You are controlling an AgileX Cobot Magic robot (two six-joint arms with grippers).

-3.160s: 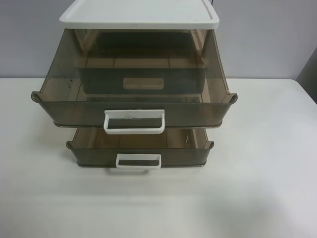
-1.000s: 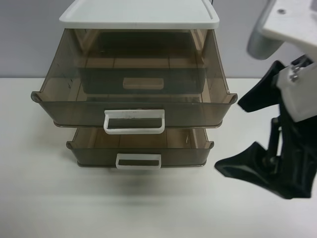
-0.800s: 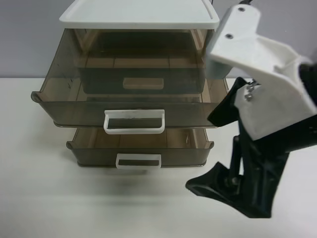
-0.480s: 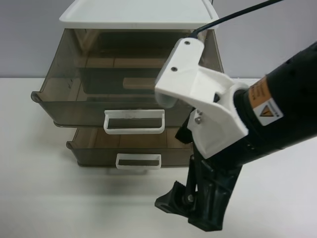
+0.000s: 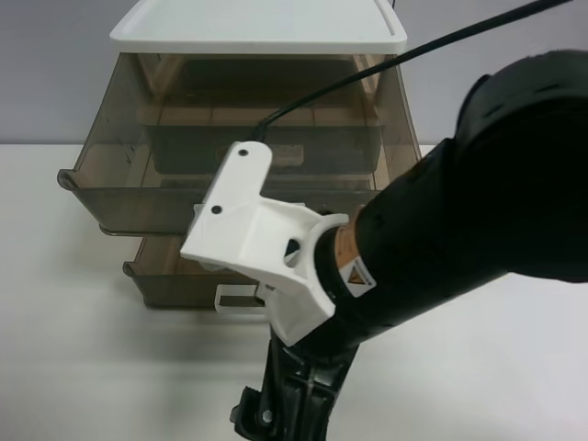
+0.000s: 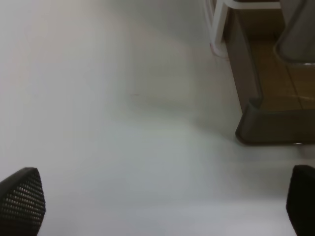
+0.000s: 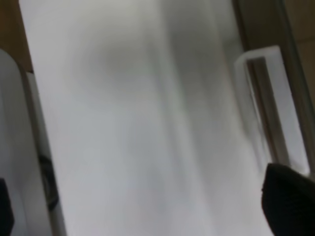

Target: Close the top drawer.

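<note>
The top drawer stood pulled out, its broad front crosswise just beyond the right gripper, fingers spread wide; the left gripper, also spread, hung farther off.

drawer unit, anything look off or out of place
Both the top drawer and the shallower drawer below it stand pulled out of the unit instead of shut. No spill or damage shows.

arm before top drawer
</note>
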